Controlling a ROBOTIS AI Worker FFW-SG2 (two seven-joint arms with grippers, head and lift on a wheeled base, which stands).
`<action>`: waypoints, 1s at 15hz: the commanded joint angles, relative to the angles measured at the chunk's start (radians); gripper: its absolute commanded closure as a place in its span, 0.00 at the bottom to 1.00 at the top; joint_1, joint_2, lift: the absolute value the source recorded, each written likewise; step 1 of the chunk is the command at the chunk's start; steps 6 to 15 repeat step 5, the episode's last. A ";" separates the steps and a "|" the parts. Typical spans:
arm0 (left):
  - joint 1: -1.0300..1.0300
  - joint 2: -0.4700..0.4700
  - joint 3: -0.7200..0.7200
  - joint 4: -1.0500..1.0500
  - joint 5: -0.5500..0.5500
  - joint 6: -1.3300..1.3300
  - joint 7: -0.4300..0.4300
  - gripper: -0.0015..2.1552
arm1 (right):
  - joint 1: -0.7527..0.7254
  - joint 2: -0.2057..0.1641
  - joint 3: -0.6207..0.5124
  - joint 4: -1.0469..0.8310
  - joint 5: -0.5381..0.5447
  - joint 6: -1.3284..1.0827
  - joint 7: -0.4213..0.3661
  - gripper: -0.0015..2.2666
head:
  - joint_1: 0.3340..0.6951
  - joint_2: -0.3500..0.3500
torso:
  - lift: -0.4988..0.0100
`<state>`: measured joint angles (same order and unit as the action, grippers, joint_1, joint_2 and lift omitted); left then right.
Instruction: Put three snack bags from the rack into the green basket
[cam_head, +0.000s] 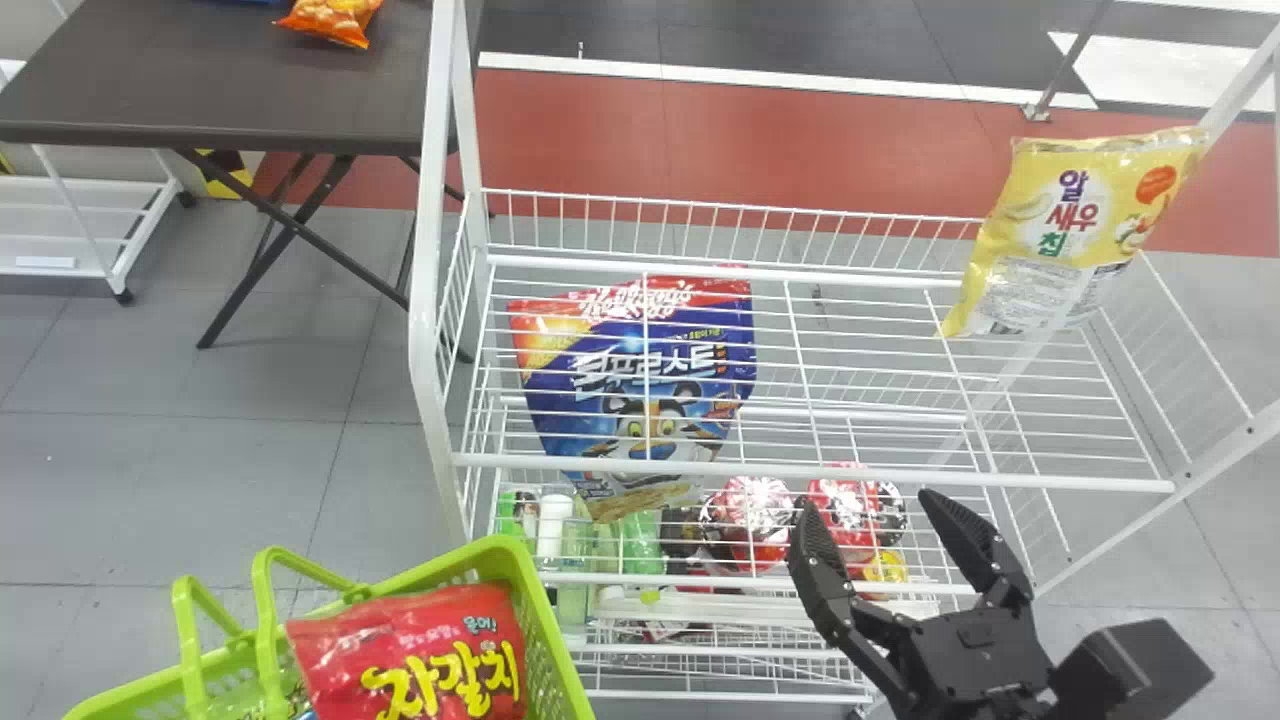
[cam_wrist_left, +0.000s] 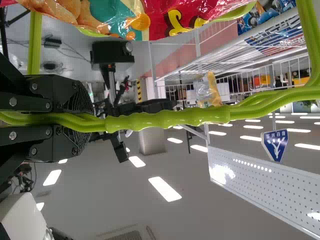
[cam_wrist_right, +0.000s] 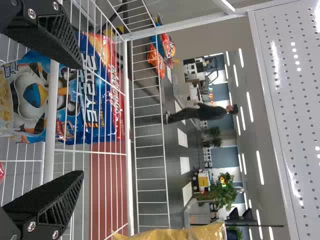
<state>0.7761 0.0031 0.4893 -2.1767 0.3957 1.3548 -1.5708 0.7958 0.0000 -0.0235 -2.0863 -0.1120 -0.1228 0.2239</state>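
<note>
- Right gripper: fingers spread apart, at near side of rack, right half.
- Left gripper: clamped on handle of green basket.
- Red snack bag: in basket.
- Yellow snack bag: rack's right end.
- Blue bag: rack's left half, behind shelf wires.

The right gripper spreads its fingers wide; the left gripper clamps.
</note>
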 joint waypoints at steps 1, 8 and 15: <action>0.005 -0.006 0.000 0.000 0.000 -0.006 -0.010 1.00 | 0.003 0.001 -0.001 0.000 0.000 -0.001 0.000 0.02 | 1.00 0.36 | 0.98; 0.009 -0.006 0.000 0.005 0.002 -0.024 -0.010 1.00 | 0.003 0.001 -0.009 0.002 -0.015 -0.001 0.002 0.03 | 1.00 0.35 | 0.98; 0.009 -0.006 0.000 0.005 0.002 -0.024 -0.010 1.00 | 0.003 0.001 -0.009 0.002 -0.015 -0.001 0.002 0.03 | 1.00 0.35 | 0.98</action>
